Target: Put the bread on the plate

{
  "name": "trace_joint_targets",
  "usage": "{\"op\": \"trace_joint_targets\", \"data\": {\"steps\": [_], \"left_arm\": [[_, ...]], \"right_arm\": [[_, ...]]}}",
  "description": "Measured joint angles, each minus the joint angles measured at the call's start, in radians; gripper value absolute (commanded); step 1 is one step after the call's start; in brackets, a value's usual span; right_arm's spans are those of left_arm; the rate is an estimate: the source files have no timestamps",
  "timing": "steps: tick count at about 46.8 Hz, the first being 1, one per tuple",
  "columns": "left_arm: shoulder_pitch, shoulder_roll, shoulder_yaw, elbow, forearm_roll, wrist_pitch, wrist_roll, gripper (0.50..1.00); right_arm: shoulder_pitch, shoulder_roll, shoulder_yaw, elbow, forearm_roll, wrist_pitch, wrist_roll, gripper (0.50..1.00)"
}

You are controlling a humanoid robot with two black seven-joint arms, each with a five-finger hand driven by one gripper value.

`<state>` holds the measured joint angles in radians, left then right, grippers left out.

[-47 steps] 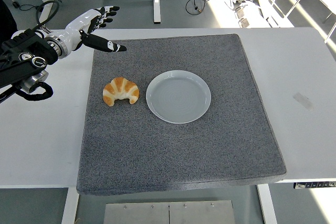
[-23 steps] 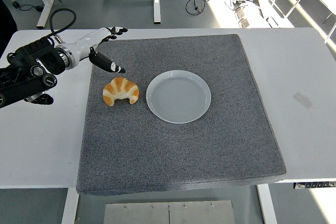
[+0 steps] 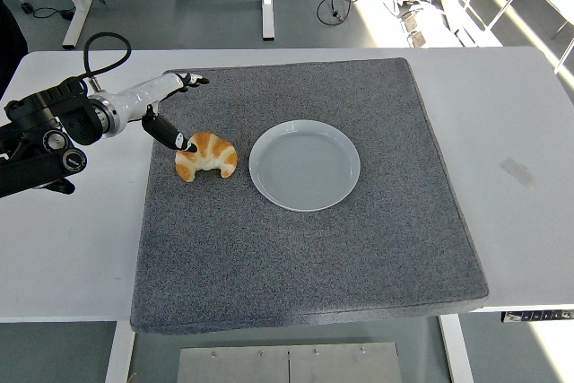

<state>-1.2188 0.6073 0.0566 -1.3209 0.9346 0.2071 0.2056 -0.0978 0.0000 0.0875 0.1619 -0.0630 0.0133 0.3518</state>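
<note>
The left hand (image 3: 170, 109) hangs open, thumb just above the croissant (image 3: 206, 156). Just right sits the empty white plate (image 3: 305, 165), both on a grey mat (image 3: 305, 248) covering the white surface (image 3: 520, 150).

Mat (image 3: 296, 257): on the tabletop (image 3: 520, 123)
Bread (image 3: 206, 155): on mat, left of plate (image 3: 305, 165)
Left hand (image 3: 168, 109): left-behind bread, thumb at it

Golden-brown bread (image 3: 206, 156) — white plate (image 3: 305, 165) — speckled grey mat (image 3: 305, 248)

White table (image 3: 525, 123), grey mat (image 3: 305, 248) spread across its middle, reaching the near edge
</note>
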Motion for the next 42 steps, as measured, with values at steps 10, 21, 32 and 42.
{"op": "trace_joint_targets", "data": {"steps": [10, 21, 32, 42], "left_arm": [[0.005, 0.0, 0.003, -0.026, 0.013, 0.0, 0.003, 0.978], [0.006, 0.0, 0.05, -0.04, 0.015, 0.0, 0.003, 0.978], [0.011, -0.002, 0.068, -0.032, 0.051, 0.0, 0.003, 0.977], [0.017, -0.013, 0.07, -0.008, 0.067, 0.0, 0.011, 0.975]], "right_arm": [[0.0, 0.0, 0.0, 0.0, 0.0, 0.0, 0.0, 1.0], [0.0, 0.0, 0.0, 0.0, 0.0, 0.0, 0.0, 1.0], [0.0, 0.0, 0.0, 0.0, 0.0, 0.0, 0.0, 1.0], [0.0, 0.0, 0.0, 0.0, 0.0, 0.0, 0.0, 1.0]]}}
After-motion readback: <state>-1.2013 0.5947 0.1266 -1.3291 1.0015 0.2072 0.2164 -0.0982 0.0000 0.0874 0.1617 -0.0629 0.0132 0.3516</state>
